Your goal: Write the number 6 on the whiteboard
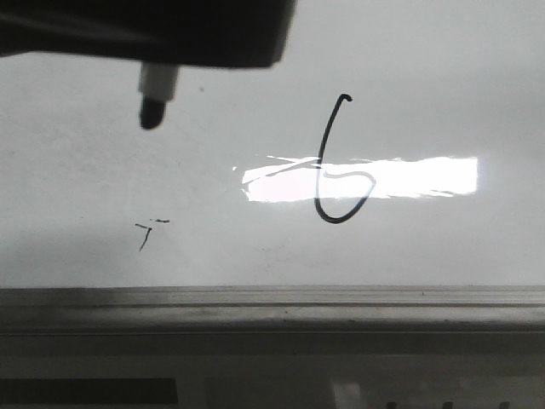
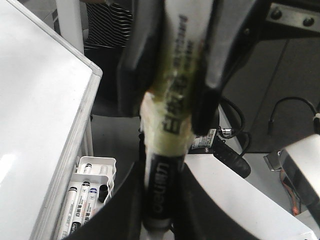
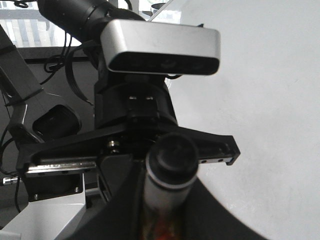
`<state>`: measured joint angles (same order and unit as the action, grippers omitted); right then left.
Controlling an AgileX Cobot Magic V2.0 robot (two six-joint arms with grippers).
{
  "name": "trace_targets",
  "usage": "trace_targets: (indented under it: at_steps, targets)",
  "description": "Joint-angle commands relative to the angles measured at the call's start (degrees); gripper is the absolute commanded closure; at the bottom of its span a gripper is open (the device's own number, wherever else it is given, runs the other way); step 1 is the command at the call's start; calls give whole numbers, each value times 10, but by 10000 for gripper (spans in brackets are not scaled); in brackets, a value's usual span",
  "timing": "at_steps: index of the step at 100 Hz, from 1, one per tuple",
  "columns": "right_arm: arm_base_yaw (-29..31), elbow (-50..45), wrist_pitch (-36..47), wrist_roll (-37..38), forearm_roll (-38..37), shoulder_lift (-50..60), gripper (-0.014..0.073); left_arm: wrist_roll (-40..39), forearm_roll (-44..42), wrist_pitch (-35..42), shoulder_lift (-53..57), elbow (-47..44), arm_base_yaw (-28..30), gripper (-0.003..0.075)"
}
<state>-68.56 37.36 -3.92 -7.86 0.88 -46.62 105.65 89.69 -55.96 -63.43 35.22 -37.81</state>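
So the number 6 (image 1: 318,175) is already on the whiteboard (image 1: 426,85), right of the middle in the front view, its loop crossing the bright glare strip (image 1: 409,177) and sitting well above the grey ledge (image 1: 272,302). It looks done to me, so from here the only job is not wrecking it. The marker (image 1: 156,94) has its black tip bare and hanging off to the upper left, well apart from the figure. I can't tell from that view which arm carries it, or whether the tip is clear of the surface. The left hand (image 2: 160,200) is clamped on the taped marker barrel. The right hand (image 3: 160,215) has a barrel rising between its fingers too, but the contact is out of frame, so I can't tell if it's pinching. The big risk is that the bare tip dips on the way out and leaves a stray dash. There's already a tiny scribble (image 1: 145,234) lower left showing how easily that happens. Sweeping across the 6 would smear the ink, and the tape wrap looks lumpy, so the marker could also twist in the grip.
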Motion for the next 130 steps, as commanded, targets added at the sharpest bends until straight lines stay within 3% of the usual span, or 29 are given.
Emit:
trace_targets:
  at_steps: [1,18,27,58,77,89,111,130]
  targets:
    - [0,19,18,0,-22,1,566,-5,45,-4,7,17,-1,741]
    - [9,19,7,0,-34,1,242,-5,45,-4,7,17,1,741]
    - [24,19,-9,0,-34,8,154,-5,43,-1,7,17,1,741]
    - [51,19,-28,0,-34,62,144,-9,39,26,7,11,1,741]
    - [51,19,-89,0,-34,114,146,-20,40,79,6,11,1,741]
    - [51,19,-110,0,-34,153,227,-61,46,148,2,10,1,741]
    - [51,19,-117,0,-44,212,665,-161,104,271,-18,10,1,741]
    - [51,19,-147,0,-48,224,662,-173,150,348,-51,10,1,741]
